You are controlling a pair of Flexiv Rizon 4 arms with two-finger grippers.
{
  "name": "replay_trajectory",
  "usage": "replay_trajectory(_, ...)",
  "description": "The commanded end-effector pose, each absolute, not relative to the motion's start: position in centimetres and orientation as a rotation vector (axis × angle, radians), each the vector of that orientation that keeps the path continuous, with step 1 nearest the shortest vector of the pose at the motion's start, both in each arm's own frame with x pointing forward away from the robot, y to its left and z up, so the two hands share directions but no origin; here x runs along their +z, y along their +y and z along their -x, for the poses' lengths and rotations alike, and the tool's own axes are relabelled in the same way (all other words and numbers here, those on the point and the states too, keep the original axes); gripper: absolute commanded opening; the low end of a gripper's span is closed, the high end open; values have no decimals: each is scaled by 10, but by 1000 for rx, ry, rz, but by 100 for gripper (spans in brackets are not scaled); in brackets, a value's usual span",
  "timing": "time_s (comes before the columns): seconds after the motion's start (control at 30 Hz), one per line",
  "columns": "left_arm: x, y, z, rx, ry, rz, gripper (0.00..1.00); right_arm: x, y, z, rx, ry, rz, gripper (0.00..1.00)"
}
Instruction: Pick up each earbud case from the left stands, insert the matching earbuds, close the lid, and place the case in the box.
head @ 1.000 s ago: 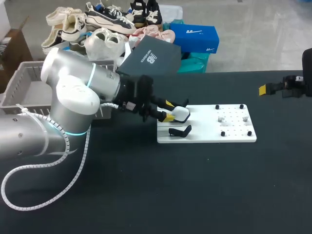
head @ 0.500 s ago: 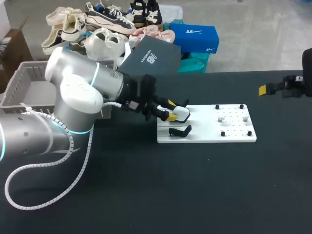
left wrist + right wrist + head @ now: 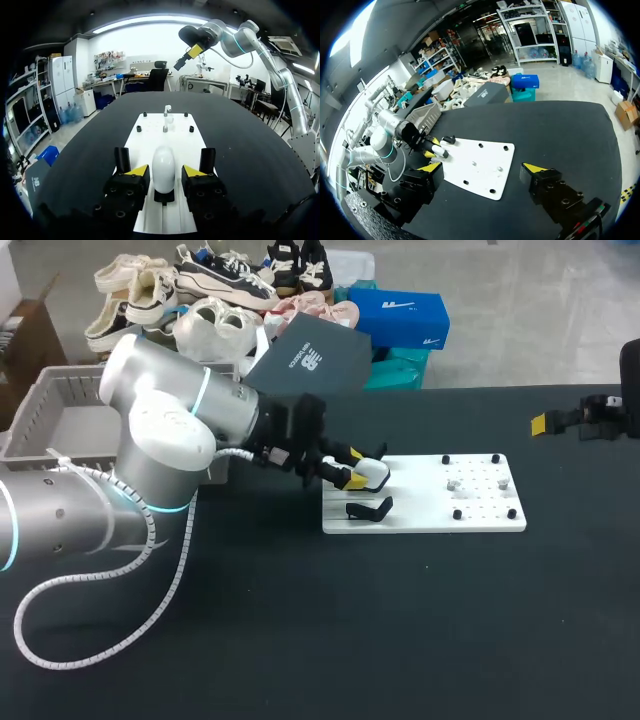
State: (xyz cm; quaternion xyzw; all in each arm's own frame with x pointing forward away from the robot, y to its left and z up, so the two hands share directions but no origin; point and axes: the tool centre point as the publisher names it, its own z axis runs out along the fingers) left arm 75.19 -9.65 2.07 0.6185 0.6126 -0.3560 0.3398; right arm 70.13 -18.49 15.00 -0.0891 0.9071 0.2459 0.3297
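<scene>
Your left end effector point(image 3: 349, 466) is at the near end of the white board point(image 3: 420, 512), its two yellow-tipped fingers closed with one on each side of the white earbud case point(image 3: 163, 167). In the left wrist view the case stands upright between the fingers on a small black stand point(image 3: 164, 196), and the fingers have closed on it from both sides, so they grip the case. Beside that end effector a second black stand point(image 3: 368, 508) sits on the board with nothing in it. Ahead of the fingers, past the case, small white earbuds point(image 3: 167, 108) sit among black pegs at the far end of the board.

Your right end effector point(image 3: 484, 172) hangs above the tabletop point(image 3: 400, 620), well apart from the board, fingers spread wide with nothing between them.

The grey box point(image 3: 40, 405) lies behind the left arm, well apart from its end effector.
</scene>
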Motion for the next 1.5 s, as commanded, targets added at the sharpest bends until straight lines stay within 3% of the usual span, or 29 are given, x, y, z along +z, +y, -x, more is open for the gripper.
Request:
replay_trajectory(0.03,18,-98,-756,-932,1597,-1618,41,149,-186,-702,649,2372,237,100)
replay_trajectory(0.43,16,-99,-756,-932,1601,-1614,38,149,-186,-702,649,2372,237,100)
replay_trajectory(0.53,16,-99,-756,-931,1600,-1615,27,149,-186,-702,649,2372,237,100)
replay_trajectory(0.57,16,-99,-756,-932,1599,-1615,19,149,-186,-702,649,2372,237,100)
replay_trajectory(0.6,16,-99,-756,-932,1599,-1614,2,149,-186,-702,649,2372,237,100)
replay_trajectory(0.63,16,-99,-756,-934,1598,-1614,0,149,-186,-702,649,2372,237,100)
replay_trajectory(1.03,34,-91,-756,-963,1577,-1571,0,149,-186,-702,649,2372,237,100)
replay_trajectory(1.5,115,-76,-713,-1048,1472,-1418,0,149,-186,-702,649,2372,237,100)
